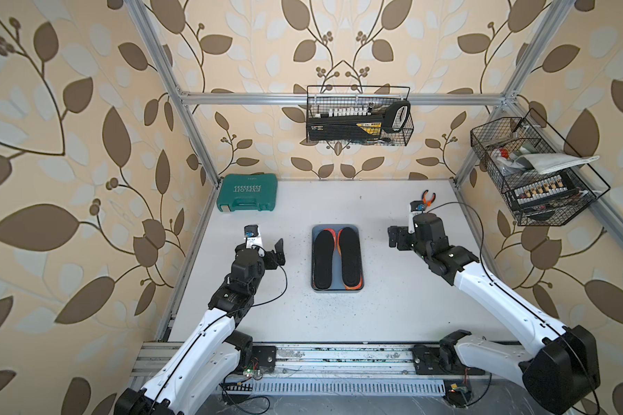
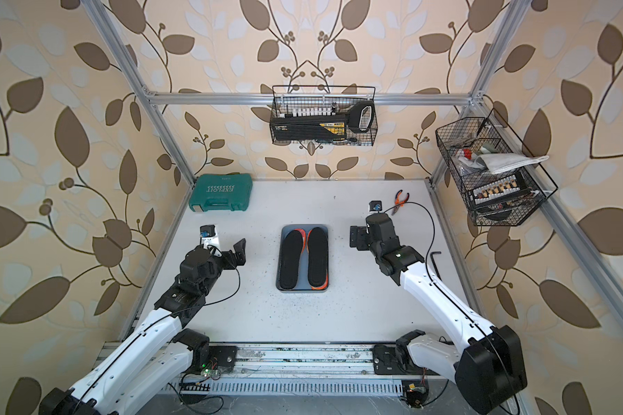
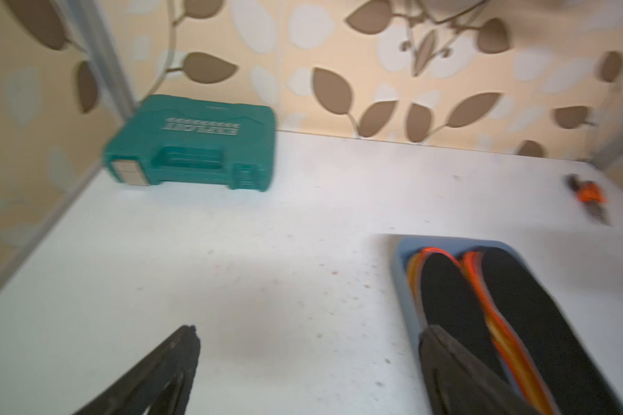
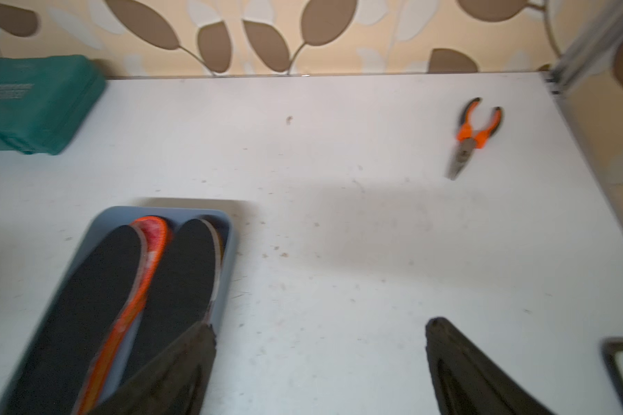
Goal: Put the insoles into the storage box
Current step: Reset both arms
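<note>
**A:** What are the left fingers (image 3: 173,355) doing?

**B:** They are spread wide with nothing between them, hovering off the left side of the box (image 1: 337,288). The right fingers (image 4: 446,345) are spread and empty too, off its right side. Neither pair touches the box.

**A:** Why stand off like that?

**B:** My guess is that nothing is left to carry. The insoles (image 1: 322,258) lie inside the box, lengthwise in two side-by-side stacks, since the box is only slightly longer than they are. Two black ones are on top, and orange edges peek out from below.

**A:** All of them?

**B:** I can't count the lower layers. The surface (image 1: 374,305) around the box shows no loose insole, though, so the task looks finished or nearly so.

**A:** And the rest?

**B:** Pliers (image 4: 470,142) lie beyond the box's far right corner and a green case (image 1: 247,193) beyond its far left. Neither belongs in the box.
</note>
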{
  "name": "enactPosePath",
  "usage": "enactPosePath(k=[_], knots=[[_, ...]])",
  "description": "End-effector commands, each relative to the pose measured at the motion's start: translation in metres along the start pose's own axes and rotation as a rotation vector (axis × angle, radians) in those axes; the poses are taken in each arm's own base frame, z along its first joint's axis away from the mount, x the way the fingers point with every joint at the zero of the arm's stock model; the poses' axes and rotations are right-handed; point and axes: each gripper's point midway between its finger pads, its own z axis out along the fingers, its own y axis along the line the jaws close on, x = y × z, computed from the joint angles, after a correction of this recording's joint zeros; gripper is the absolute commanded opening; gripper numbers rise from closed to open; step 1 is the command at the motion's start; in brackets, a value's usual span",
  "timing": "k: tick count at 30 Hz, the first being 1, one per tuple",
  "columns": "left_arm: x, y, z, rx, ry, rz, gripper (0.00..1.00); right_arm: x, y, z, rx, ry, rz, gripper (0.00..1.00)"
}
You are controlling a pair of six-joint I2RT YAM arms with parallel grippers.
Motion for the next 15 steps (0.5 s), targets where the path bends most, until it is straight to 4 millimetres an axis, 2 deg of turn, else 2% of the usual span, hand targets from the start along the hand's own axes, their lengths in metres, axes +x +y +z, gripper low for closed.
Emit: enactPosePath(k=[1,4,8,15], knots=[[-0.001,0.062,0.004,-0.313,-0.052,0.033,0.99,-0.016,-0.045,0.005,0.147,-0.193,-0.015,0.98],[0.015,0.074,0.020,-0.255,-0.068,0.052,0.99,-0.005,-0.067,0.011,0.174,-0.214,0.020,0.99],[0.032,0.098,0.028,-0.259,-0.082,-0.036,0.99,0.010,-0.089,0.023,0.238,-0.190,0.045,0.99],[0.028,0.085,0.048,-0.161,-0.102,0.003,0.99,0.036,-0.092,0.054,0.240,-0.178,0.042,0.99]])
